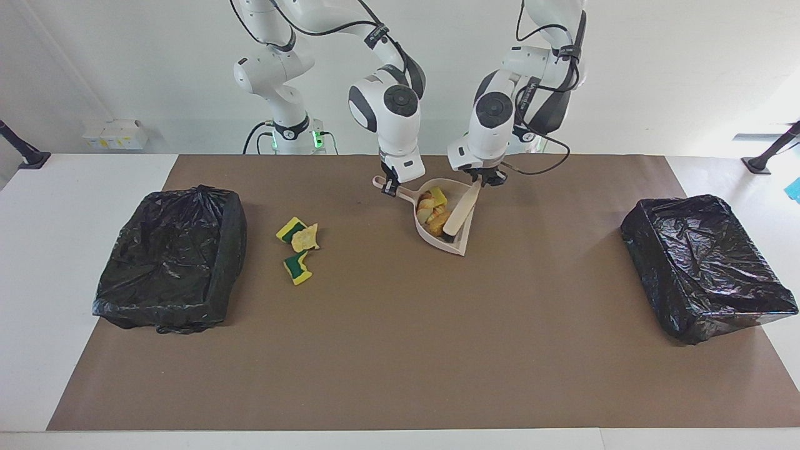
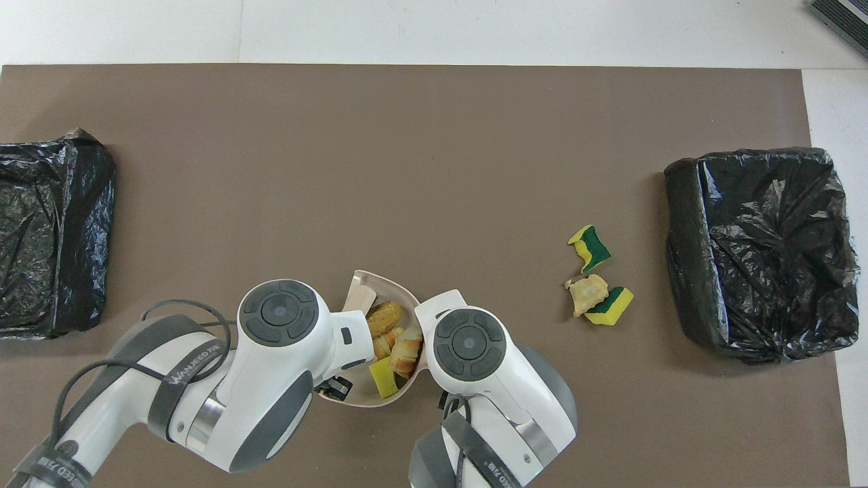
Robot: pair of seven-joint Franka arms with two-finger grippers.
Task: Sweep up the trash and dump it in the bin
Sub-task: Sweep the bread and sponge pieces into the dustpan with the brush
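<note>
My right gripper [image 1: 390, 185] is shut on the handle of the beige dustpan [image 1: 451, 245], which rests on the mat in front of the robots. My left gripper [image 1: 482, 179] is shut on the handle of the brush [image 1: 460, 211]. The brush slants down into the pan, its head [image 2: 359, 298] near the pan's mouth. Several pieces of trash [image 1: 434, 209], tan chunks and a yellow sponge bit [image 2: 396, 337], are bunched against the pan's back wall. Three more scraps [image 1: 299, 245] lie on the mat toward the right arm's end: two green-backed sponges [image 2: 589, 247] [image 2: 612, 304] and a tan chunk [image 2: 586, 292].
Two bins lined with black bags stand on the brown mat. One bin [image 1: 170, 257] [image 2: 759, 251] is at the right arm's end, close to the loose scraps. The other bin [image 1: 705, 267] [image 2: 47, 237] is at the left arm's end.
</note>
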